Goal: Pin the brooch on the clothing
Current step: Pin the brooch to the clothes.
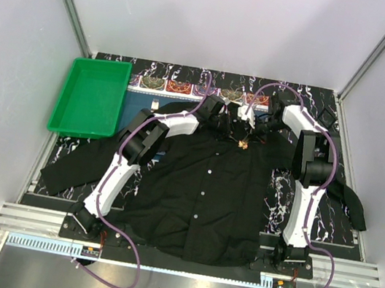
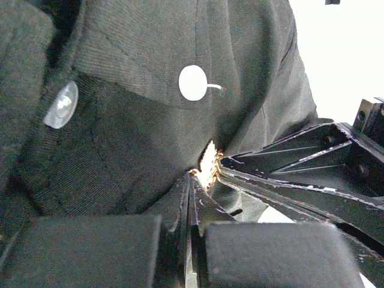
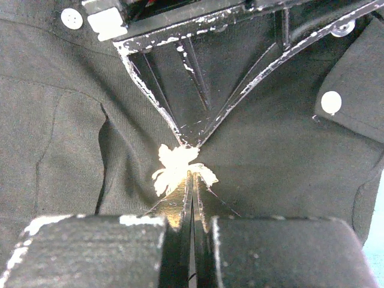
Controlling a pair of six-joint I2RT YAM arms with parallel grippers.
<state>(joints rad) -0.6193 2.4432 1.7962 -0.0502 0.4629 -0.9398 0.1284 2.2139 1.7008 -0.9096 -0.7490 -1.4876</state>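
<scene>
R gripper (image 3: pixel 192 175) has jaws pressed together, tips right at the brooch (image 3: pixel 178 167). L gripper (image 2: pixel 192 177) is likewise closed, tips meeting it from the opposite side. Can't tell which, if either, nips the pin vs. just fabric. Brooch sits on the shirt (image 1: pixel 199 189), upper chest, near a white button (image 2: pixel 192 83). To do this well, IMO: one arm steadies the cloth, the other drives the pin thru w/ small moves. No tugging or twisting. Let go only once it's seated.

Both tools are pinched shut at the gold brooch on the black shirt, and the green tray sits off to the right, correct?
No: the top view shows the green tray off to the left. The left tool and right tool are indeed shut at the gold brooch on the black shirt.
</scene>
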